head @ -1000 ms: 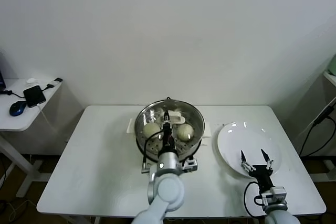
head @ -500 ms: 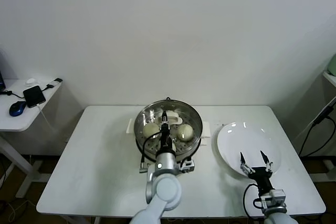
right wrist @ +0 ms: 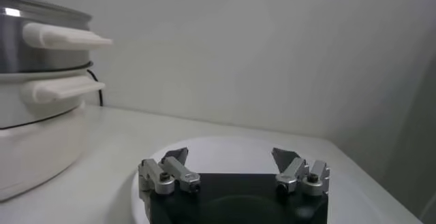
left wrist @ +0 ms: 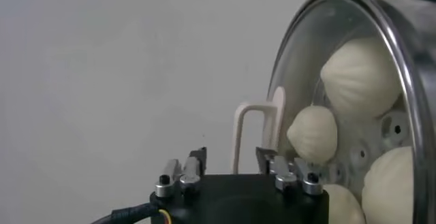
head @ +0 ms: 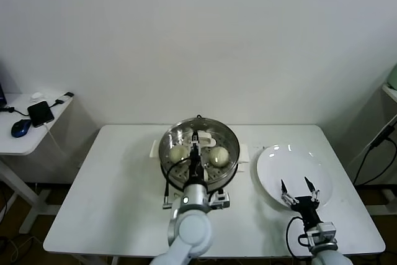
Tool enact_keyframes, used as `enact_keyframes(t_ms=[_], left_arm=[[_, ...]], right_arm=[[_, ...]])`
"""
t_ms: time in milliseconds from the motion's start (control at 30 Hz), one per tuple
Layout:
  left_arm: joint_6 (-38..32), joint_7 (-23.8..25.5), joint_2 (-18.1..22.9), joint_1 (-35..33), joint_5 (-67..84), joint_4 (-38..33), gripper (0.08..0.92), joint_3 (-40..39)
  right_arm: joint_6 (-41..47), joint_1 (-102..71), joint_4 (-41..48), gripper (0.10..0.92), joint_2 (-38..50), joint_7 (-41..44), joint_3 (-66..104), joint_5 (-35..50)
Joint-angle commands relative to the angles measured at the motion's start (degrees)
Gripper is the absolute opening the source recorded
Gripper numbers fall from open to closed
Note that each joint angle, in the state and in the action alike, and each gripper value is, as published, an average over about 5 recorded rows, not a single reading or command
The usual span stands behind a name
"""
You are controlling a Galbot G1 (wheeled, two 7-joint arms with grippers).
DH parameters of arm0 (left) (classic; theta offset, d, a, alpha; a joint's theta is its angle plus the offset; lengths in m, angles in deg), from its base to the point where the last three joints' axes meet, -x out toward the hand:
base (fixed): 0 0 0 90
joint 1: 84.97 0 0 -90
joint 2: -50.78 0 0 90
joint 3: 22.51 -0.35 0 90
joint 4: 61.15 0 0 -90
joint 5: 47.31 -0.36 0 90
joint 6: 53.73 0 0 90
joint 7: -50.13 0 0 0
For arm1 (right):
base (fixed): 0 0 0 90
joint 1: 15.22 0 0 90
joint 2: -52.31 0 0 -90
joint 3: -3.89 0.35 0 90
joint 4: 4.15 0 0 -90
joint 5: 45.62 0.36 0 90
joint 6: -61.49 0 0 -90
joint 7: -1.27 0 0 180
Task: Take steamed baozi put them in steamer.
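The steel steamer (head: 228, 143) stands at the table's middle, on its white base. Cream-white baozi lie on its perforated tray: one on the left (head: 179, 153), one on the right (head: 218, 156), and a third partly hidden behind my left arm. In the left wrist view several baozi (left wrist: 360, 75) show inside the steamer (left wrist: 409, 62). My left gripper (head: 195, 147) (left wrist: 231, 158) is open and empty, over the steamer. My right gripper (head: 298, 187) (right wrist: 230, 156) is open and empty, low over the bare white plate (head: 291, 159) (right wrist: 225, 145).
The white table (head: 111, 184) carries the steamer and, to its right, the plate. The steamer's white side handles (right wrist: 65, 38) stick out toward the plate. A small side table (head: 25, 138) at far left holds a phone (head: 41, 113) and a mouse (head: 20, 127).
My left gripper has opened, staying over the steamer. My right gripper has shifted slightly toward the front.
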Motion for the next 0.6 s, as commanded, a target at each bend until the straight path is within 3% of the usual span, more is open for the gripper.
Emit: enact_keyframes(t_ms=[33, 200, 333, 600], left_arm=[[0.00, 0.04, -1.05, -0.29, 4.21, -3.46, 0.533, -0.74], [-0.85, -0.67, -3.88, -3.63, 7.66, -8.77, 0.671, -0.17], [-5.44, -4.41, -5.49, -6.59, 13.79, -13.68, 0.781, 3.50], [-17.21, -18.35, -6.60, -11.59, 62.34, -22.06, 0.822, 24.27]], right_arm=[[0.85, 0.05, -0.48, 0.823, 0.00, 0.03, -0.10, 0.03], [-1.98, -1.20, -1.50, 0.823, -0.06, -2.14, -0.57, 2.16], [-4.44, -1.83, -2.29, 0.823, 0.29, -1.42, -0.33, 3.98], [-5.44, -2.50, -2.30, 0.823, 0.36, -0.84, 0.08, 5.24]])
